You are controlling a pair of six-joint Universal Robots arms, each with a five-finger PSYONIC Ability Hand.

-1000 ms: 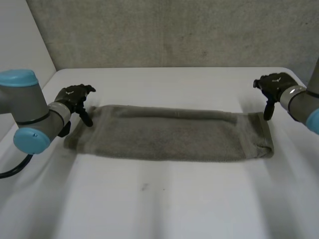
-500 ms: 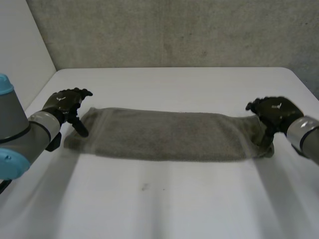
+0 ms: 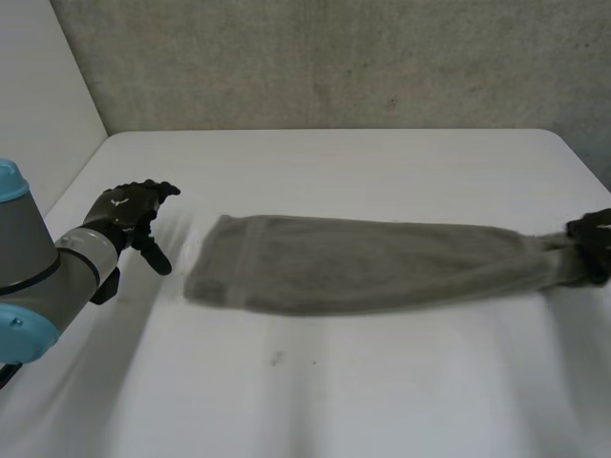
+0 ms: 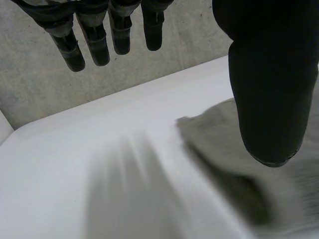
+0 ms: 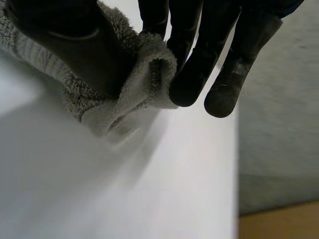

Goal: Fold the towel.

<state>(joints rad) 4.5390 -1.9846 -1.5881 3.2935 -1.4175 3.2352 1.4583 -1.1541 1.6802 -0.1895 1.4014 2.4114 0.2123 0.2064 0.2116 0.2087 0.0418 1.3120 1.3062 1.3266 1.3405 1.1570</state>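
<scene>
Across the middle of the head view, towel (image 3: pixel 363 265) flat on the white table (image 3: pixel 315 391) as a long folded strip. Long axis left to right, dipping slightly toward the right edge of the frame. Wide, squared end at centre left, pointing toward the left hand. Narrow, gathered end at the far right. At the right edge, right hand (image 3: pixel 594 250) clamped on that gathered end. At the left, left hand (image 3: pixel 129 210) near the wide end but apart from it, a strip of table between, fingers loose and holding nothing. Left arm (image 3: pixel 38 277), grey with a light-blue cap, in the lower left corner. Grey wall (image 3: pixel 334 57) across the top.

Next, left wrist view. Left hand (image 4: pixel 269 89) released: fingers (image 4: pixel 94 42) straight, set well apart from the thumb, nothing between them. Wide end of the towel (image 4: pixel 214 132) lying on the table (image 4: pixel 65 164) under the thumb, clear of the fingertips. Grey wall (image 4: pixel 50 89) beyond the fingertips.

Last, right wrist view. Right hand (image 5: pixel 194 59) grasping: end of the towel (image 5: pixel 144 79) bunched into a thick fold and pinched between thumb and fingers, the fold poking out toward the fingertips. More of the cloth trailing away behind the thumb. Table (image 5: pixel 149 189) below the hand, its edge near the fingertips.
</scene>
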